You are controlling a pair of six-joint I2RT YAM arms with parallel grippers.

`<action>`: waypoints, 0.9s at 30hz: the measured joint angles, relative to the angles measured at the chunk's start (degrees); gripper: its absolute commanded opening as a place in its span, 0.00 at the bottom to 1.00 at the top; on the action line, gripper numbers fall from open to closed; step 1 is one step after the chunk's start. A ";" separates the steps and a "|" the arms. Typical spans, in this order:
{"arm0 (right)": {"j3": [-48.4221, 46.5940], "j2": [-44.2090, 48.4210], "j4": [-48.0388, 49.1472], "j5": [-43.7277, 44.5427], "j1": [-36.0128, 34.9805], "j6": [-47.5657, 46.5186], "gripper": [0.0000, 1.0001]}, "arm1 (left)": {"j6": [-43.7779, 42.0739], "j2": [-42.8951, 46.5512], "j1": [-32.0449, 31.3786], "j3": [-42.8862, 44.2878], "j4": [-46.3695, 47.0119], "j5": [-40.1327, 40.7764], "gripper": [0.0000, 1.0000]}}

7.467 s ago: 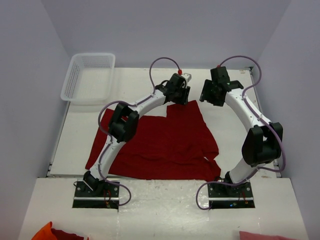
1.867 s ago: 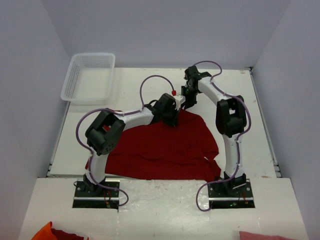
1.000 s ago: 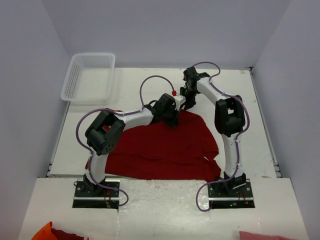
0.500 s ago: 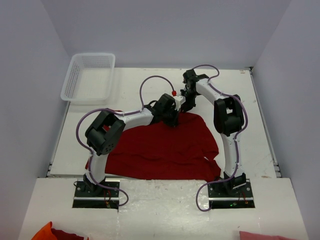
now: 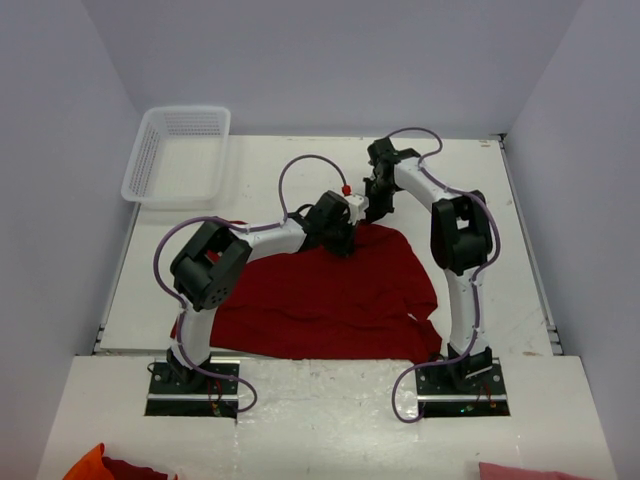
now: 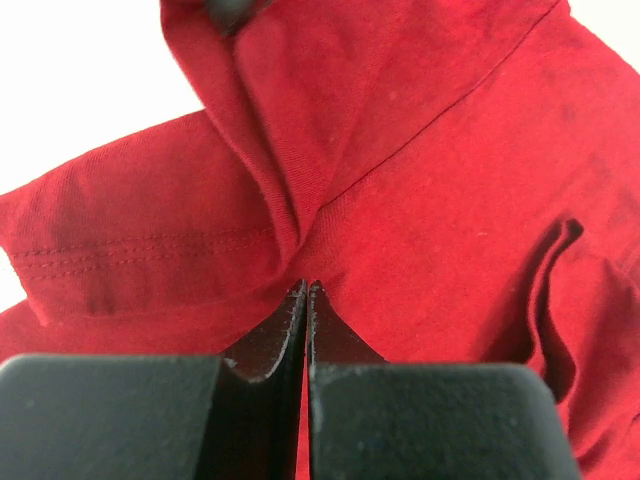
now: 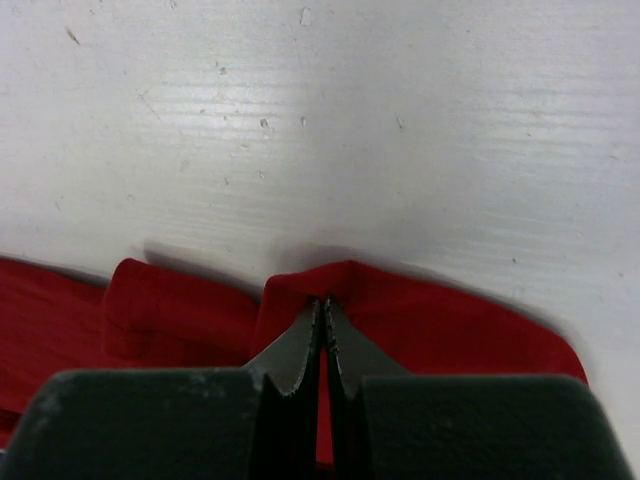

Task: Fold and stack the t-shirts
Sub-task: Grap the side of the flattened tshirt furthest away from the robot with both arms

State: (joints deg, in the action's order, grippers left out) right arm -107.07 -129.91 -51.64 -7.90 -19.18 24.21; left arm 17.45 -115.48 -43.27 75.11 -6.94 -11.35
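Beyond t-shirt (image 5: pixel 330 290), far left: basket (image 5: pixel 143 165)

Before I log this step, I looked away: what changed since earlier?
The right gripper swung in from the right and closed on the far edge of the shirt. The left gripper came nearer, onto the body of the shirt, and is shut on it. The basket stayed put.

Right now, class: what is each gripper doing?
Left gripper: closed, pinching a fold of the red t-shirt.
Right gripper: closed, pinching the t-shirt's edge.
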 measured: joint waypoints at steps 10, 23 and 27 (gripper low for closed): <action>2.73 8.15 1.07 1.53 -0.04 -0.31 0.00 | 1.42 0.00 0.00 0.11 -1.07 5.22 0.21; 13.68 18.05 4.55 2.05 -0.26 -0.26 0.00 | 8.72 9.40 4.15 6.54 -17.86 23.71 0.54; 16.50 19.82 6.12 1.62 -0.44 -0.24 0.00 | 11.02 16.06 11.61 7.21 -22.21 27.30 0.60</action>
State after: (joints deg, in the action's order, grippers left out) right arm -90.56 -110.08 -45.52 -6.28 -19.62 23.97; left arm 28.47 -99.42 -31.66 82.32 -29.15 15.94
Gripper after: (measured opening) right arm 0.006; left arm 0.578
